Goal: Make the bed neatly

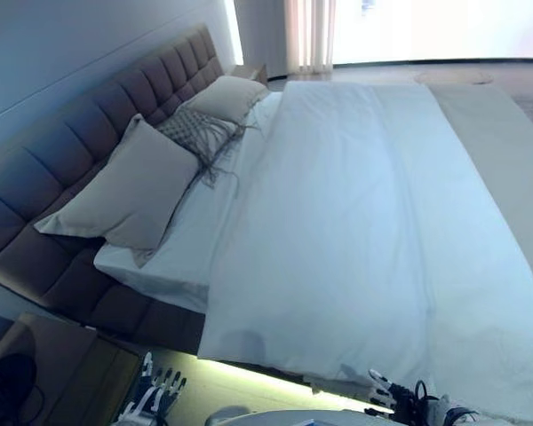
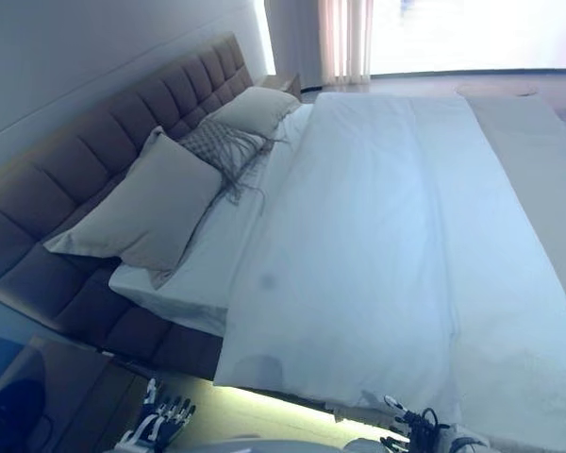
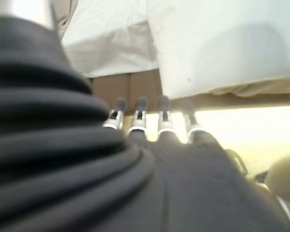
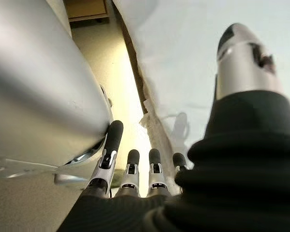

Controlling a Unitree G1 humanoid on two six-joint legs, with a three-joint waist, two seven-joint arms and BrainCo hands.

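A white duvet (image 1: 364, 222) lies spread flat over the bed, its near edge hanging over the side. At the head end a large beige pillow (image 1: 129, 195) leans on the padded headboard (image 1: 89, 124), with a grey fringed cushion (image 1: 198, 131) and a second beige pillow (image 1: 226, 96) beyond it. A strip of white sheet (image 1: 182, 253) shows between pillows and duvet. My left hand (image 1: 151, 397) hangs below the bed's side with straight fingers (image 3: 140, 113), holding nothing. My right hand (image 1: 393, 395) is low by the duvet's near edge, fingers (image 4: 131, 166) straight and empty.
A wooden bedside table (image 1: 58, 368) stands at the lower left beside the headboard. A lit strip of pale floor (image 1: 249, 382) runs under the bed's side. Curtains (image 1: 309, 35) and a bright window lie past the far side of the bed.
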